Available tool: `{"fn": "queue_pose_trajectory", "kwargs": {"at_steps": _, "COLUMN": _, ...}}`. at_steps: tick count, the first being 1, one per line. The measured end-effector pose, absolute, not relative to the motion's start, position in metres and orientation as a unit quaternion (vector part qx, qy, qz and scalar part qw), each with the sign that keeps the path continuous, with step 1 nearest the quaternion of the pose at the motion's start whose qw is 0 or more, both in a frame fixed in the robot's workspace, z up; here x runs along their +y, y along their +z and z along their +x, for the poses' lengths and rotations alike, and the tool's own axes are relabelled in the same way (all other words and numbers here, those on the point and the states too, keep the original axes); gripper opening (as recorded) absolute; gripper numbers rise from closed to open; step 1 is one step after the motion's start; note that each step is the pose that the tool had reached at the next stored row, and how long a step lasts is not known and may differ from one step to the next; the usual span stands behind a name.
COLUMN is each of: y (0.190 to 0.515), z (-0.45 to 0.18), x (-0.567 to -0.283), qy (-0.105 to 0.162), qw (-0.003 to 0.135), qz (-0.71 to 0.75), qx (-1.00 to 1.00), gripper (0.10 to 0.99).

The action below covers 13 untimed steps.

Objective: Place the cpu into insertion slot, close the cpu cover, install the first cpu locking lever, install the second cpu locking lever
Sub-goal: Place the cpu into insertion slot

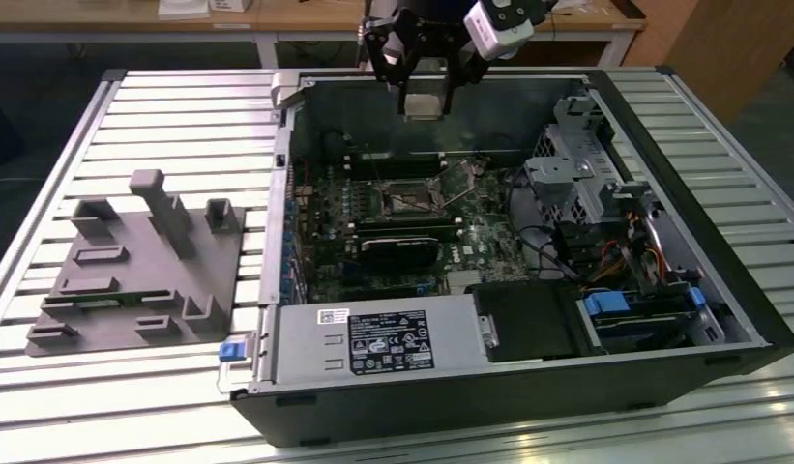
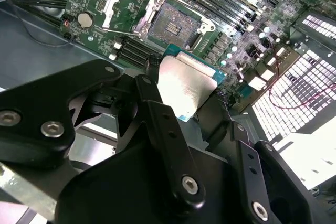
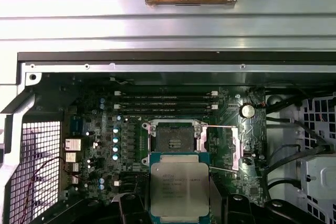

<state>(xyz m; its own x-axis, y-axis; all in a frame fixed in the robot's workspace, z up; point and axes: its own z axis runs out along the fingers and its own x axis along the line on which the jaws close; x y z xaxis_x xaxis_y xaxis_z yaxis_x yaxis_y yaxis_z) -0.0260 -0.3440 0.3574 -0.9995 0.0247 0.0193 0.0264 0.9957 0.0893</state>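
1. Near the left edge of the surface [image 1: 177, 106] in the exterior view lies a grey fixture block [image 1: 132, 266], well apart from the work.
2. The open computer case [image 1: 500, 387] takes up the middle and right of the surface.
3. The pincer [image 1: 423, 92] hangs over the far edge of the case. It is closed on the cpu [image 1: 423, 106] and grips it by two opposite edges.
4. The cpu is held clear above the motherboard, apart from the insertion slot [image 2: 170, 24].
5. In both wrist views the insertion slot shows its bare dark contact field; no chip sits in it.
6. The cpu cover [image 2: 114, 3] is swung open beside the slot.
7. A thin locking lever [image 3: 220, 127] lies released alongside the slot.
8. Assessment: none of the four steps is complete. Placing the cpu is in hand; closing the cover and both lever steps remain.
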Motion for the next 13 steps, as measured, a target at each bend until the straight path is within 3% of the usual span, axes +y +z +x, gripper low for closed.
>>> {"fn": "queue_pose_trajectory", "kwargs": {"at_steps": 13, "y": 0.3526, "z": -0.0263, "x": -0.3440, "qy": -0.045, "qw": 0.009, "qz": -0.013, "qx": -0.999, "gripper": 0.541}}
